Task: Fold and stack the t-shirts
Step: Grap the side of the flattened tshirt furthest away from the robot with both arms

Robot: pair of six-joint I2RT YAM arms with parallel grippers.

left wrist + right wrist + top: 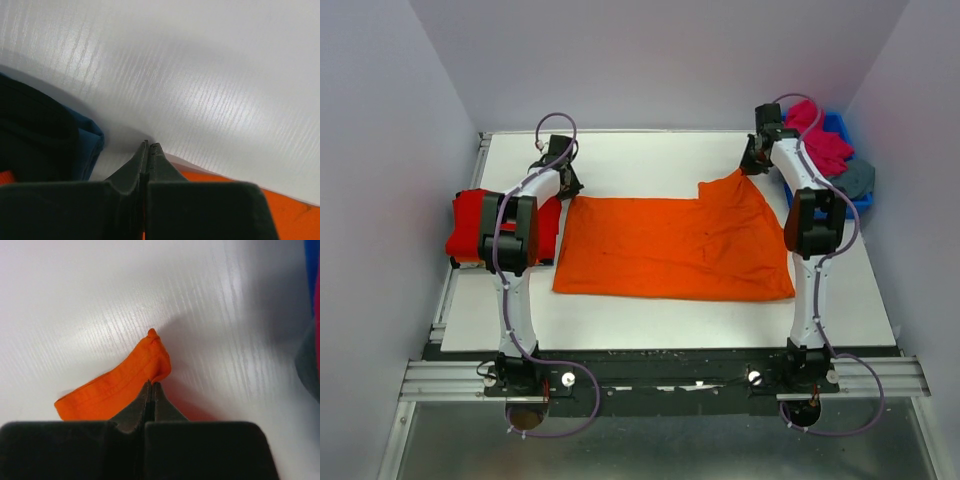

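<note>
Arms are both reaching fwd from their bases at the near edge of the white table (pixel 620 150), as I'm watching on the overhead cam. An orange t-shirt (pixel 670 250) is lying spread flat across the middle, btwn the two arms.

L arm is angling up and away from me. Its elbow is hanging over a folded red t-shirt (pixel 468 228) at the table's L edge, and its wrist is bending inward to the orange shirt's far L corner. L gripper (pixel 150 146) is pointing down at the table w/ fingers pressed together. In its wrist cam the tips are sitting right at the orange hem, and I can't tell whether any cloth is caught btwn them. A dark blue shape (pixel 87 145) is showing at the L of that view; I can't tell what it is.

R arm is stretching almost straight fwd along the shirt's R side, wrist tipping down at the far R corner. R gripper (pixel 151 385) is pinching a small fold of orange cloth, jaws closed tight on it, and that corner is standing up in a peak off the table.

Just beyond it, at the far R, a blue bin (pixel 837 122) is holding a magenta-pink t-shirt (pixel 820 145), w/ a grey-blue t-shirt (pixel 860 178) lying at its near R edge.
</note>
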